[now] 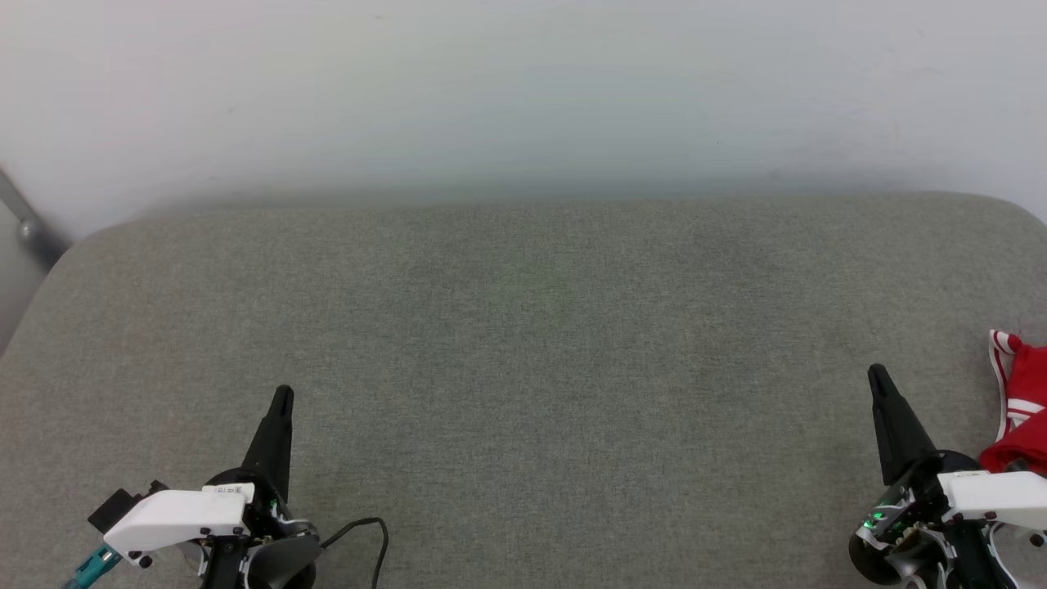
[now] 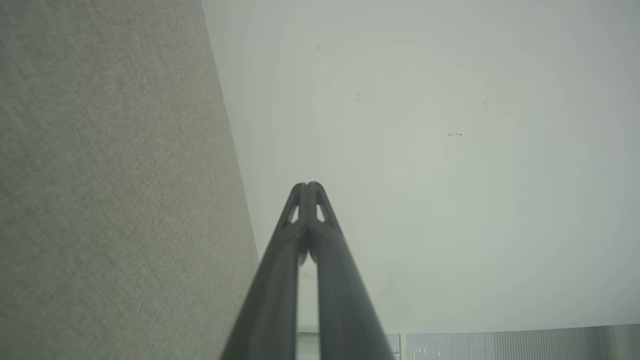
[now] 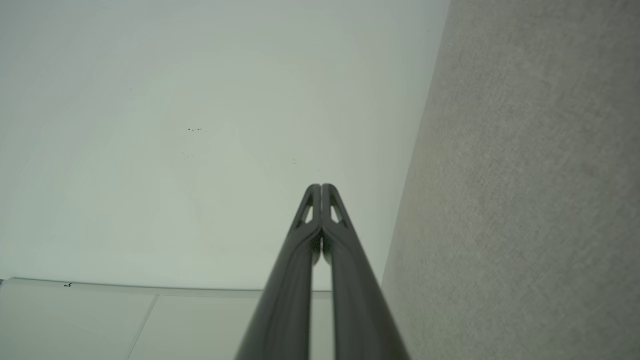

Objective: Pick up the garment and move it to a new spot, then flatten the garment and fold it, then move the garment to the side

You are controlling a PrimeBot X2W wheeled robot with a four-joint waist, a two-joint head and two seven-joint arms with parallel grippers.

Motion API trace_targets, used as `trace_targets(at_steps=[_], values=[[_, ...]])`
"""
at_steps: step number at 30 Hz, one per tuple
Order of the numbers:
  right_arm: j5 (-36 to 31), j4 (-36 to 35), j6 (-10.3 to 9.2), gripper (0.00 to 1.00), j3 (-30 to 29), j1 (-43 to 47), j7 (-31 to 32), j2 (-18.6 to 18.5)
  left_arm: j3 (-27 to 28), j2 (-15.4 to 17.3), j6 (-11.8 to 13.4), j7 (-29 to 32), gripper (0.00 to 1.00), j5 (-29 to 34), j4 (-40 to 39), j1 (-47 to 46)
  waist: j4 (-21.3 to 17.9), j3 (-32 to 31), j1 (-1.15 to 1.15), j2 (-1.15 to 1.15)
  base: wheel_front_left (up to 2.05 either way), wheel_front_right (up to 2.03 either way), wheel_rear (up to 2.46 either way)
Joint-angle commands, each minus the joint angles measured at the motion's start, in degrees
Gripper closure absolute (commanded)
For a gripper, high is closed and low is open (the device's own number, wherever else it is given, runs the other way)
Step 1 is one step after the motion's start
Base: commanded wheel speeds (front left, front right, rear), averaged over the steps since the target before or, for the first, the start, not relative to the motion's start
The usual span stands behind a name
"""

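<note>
While held low over the grey cushion (image 1: pixel 523 368), points up the head view from the lower left corner: left gripper (image 1: pixel 282 397), its 2 dark fingers pressed together, leaning slightly right, gripping nothing. Seen from the left wrist: tips touching, aimed past the cushion's edge at the pale wall (image 1: pixel 523 98). Mirrors that pose at the lower right: right gripper (image 1: pixel 877 375), fingers leaning slightly left, closed tight on nothing, tips likewise together in the right wrist view. Lies crumpled at the cushion's right edge, just beside the right wrist and clear of the fingers: red shirt (image 1: pixel 1022 409) with white striped trim, cut off by the frame. Curls from the left wrist across the fabric: black cable (image 1: pixel 368 532). Leans at the far left, beside the wall: grey metal bar (image 1: pixel 29 225).
</note>
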Motion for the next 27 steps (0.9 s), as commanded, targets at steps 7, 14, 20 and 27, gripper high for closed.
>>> trace_targets(at_steps=[7, 14, 20, 27], values=[[0.2, 0.0, 0.0, 1.0, 0.0, -0.6, 0.0, 0.2, 0.1, -0.1, -0.1, 0.1, 1.0, 0.1, 0.0, -0.4, 0.0, 0.0, 0.0, 0.0, 0.0, 0.0, 0.0], [0.2, 0.0, 0.0, 1.0, 0.0, -0.6, 0.0, 0.2, 0.1, -0.1, -0.1, 0.1, 1.0, 0.1, 0.0, -0.4, 0.0, 0.0, 0.0, 0.0, 0.0, 0.0, 0.0], [0.2, 0.0, 0.0, 1.0, 0.0, -0.6, 0.0, 0.2, 0.1, -0.1, -0.1, 0.1, 1.0, 0.1, 0.0, -0.4, 0.0, 0.0, 0.0, 0.0, 0.0, 0.0, 0.0], [0.2, 0.0, 0.0, 1.0, 0.0, -0.6, 0.0, 0.2, 0.1, -0.1, -0.1, 0.1, 1.0, 0.1, 0.0, -0.4, 0.0, 0.0, 0.0, 0.0, 0.0, 0.0, 0.0]])
